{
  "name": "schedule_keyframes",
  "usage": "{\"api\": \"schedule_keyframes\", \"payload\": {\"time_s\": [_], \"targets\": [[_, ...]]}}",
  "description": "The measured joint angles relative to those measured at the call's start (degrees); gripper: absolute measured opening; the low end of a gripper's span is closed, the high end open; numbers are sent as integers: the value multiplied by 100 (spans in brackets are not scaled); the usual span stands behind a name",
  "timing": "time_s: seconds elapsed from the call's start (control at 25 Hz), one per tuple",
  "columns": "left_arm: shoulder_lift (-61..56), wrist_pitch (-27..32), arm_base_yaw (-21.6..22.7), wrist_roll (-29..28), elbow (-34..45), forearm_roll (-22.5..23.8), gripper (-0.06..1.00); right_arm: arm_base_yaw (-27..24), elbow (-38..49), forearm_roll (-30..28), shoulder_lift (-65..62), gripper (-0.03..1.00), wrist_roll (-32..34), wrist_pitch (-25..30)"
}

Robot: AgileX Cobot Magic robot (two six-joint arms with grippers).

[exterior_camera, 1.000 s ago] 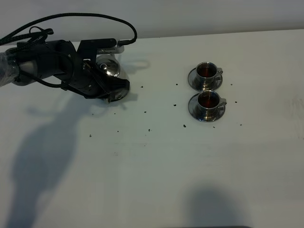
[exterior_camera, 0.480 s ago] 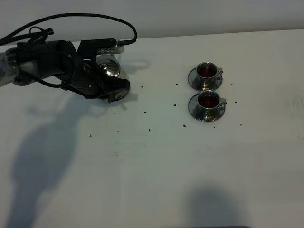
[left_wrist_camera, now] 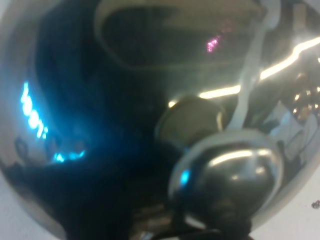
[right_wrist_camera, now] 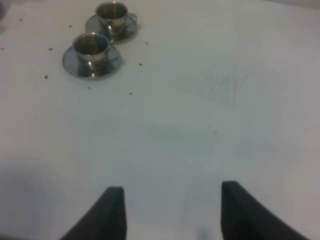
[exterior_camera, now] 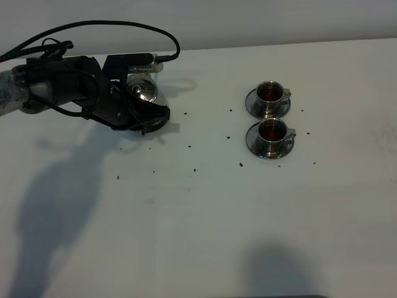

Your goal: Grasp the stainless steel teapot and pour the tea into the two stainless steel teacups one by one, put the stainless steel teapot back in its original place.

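Note:
The stainless steel teapot (exterior_camera: 144,92) stands at the table's back left, and its shiny domed lid (left_wrist_camera: 115,100) and knob fill the left wrist view. My left gripper (exterior_camera: 146,118) is clamped around the teapot's near side; its fingers are hidden. The two stainless steel teacups stand on saucers at the right of middle, the far one (exterior_camera: 271,93) and the near one (exterior_camera: 272,131), each holding dark reddish-brown tea. Both cups also show in the right wrist view, the far cup (right_wrist_camera: 113,12) and the near cup (right_wrist_camera: 91,46). My right gripper (right_wrist_camera: 170,212) is open and empty, high over bare table well short of the cups.
Small dark specks (exterior_camera: 190,146) lie scattered on the white table (exterior_camera: 205,223) between the teapot and the cups. A black cable (exterior_camera: 111,26) loops over the left arm near the table's back edge.
The left gripper and the teapot have barely moved. The cups and the right gripper have not moved.

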Motion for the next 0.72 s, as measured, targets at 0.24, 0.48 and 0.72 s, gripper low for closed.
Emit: {"api": "schedule_keyframes", "payload": {"time_s": [0.24, 0.48, 0.72], "targets": [[0, 74, 58, 8, 0, -5, 23, 0, 0, 0, 0, 42, 0, 0], [0, 99, 106, 8, -5, -5, 39, 0, 0, 0, 0, 42, 10, 0], [-140, 248, 111, 36, -5, -5, 45, 0, 0, 0, 0, 42, 10, 0]]}}
